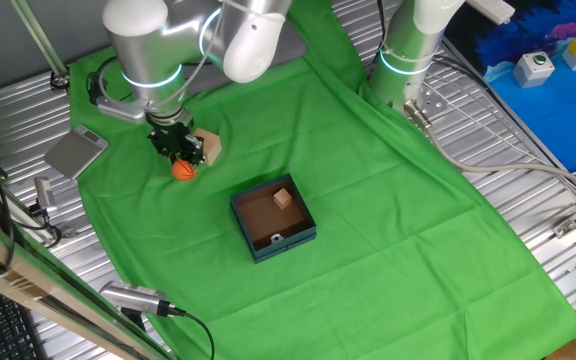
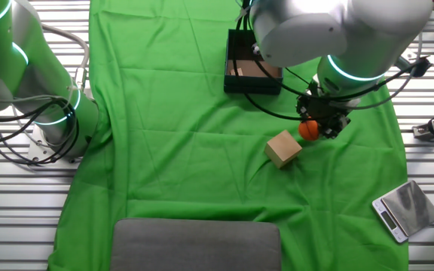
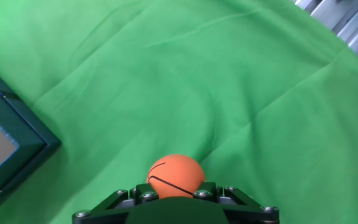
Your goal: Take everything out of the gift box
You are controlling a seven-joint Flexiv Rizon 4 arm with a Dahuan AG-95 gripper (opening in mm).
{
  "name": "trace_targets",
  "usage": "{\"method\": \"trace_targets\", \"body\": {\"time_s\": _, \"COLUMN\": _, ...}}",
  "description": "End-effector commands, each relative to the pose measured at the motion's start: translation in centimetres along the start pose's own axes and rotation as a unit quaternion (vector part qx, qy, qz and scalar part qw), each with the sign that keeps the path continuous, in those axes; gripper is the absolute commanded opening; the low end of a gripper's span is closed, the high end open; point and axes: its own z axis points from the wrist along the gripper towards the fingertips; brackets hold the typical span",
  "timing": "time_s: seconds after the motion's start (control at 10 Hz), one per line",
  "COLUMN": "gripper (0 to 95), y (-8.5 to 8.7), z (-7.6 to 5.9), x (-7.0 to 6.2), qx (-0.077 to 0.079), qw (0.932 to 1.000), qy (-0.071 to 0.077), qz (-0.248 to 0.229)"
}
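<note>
A slatted metal table [image 1: 528,260] carries a green cloth [image 1: 388,200] and scale [image 2: 405,209]

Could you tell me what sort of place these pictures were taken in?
Most likely a robotics lab workbench: a slatted metal table draped with a green cloth, a second robot arm mounted alongside, and a small digital scale at the edge.
</note>
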Motion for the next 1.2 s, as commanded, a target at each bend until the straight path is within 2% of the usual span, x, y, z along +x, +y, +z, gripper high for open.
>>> {"method": "trace_targets", "body": {"time_s": 0.1, "gripper": 19.0, "y": -0.02, "z": -0.03, "x": -0.03, "qx": -0.001, "qw": 1.0000, "qy": 0.000, "qz": -0.002}}
{"method": "trace_targets", "body": {"time_s": 0.2, "gripper": 38.0, "y": -0.02, "z": -0.03, "x": -0.03, "qx": -0.001, "qw": 1.0000, "qy": 0.001, "qz": -0.002}}
{"method": "trace_targets", "body": {"time_s": 0.8, "gripper": 38.0, "y": -0.04, "z": -0.04, "x": -0.01, "qx": -0.006, "qw": 0.9999, "qy": -0.005, "qz": -0.008}}
{"method": "trace_targets", "body": {"time_s": 0.9, "gripper": 57.0, "y": -0.05, "z": -0.05, "x": -0.02, "qx": -0.004, "qw": 0.9998, "qy": -0.009, "qz": -0.017}}
{"method": "trace_targets", "body": {"time_s": 1.1, "gripper": 57.0, "y": -0.08, "z": -0.25, "x": -0.07, "qx": -0.007, "qw": 0.9995, "qy": -0.016, "qz": -0.025}}
{"method": "trace_targets", "body": {"time_s": 1.2, "gripper": 76.0, "y": -0.09, "z": -0.45, "x": -0.09, "qx": -0.007, "qw": 0.9995, "qy": -0.014, "qz": -0.027}}
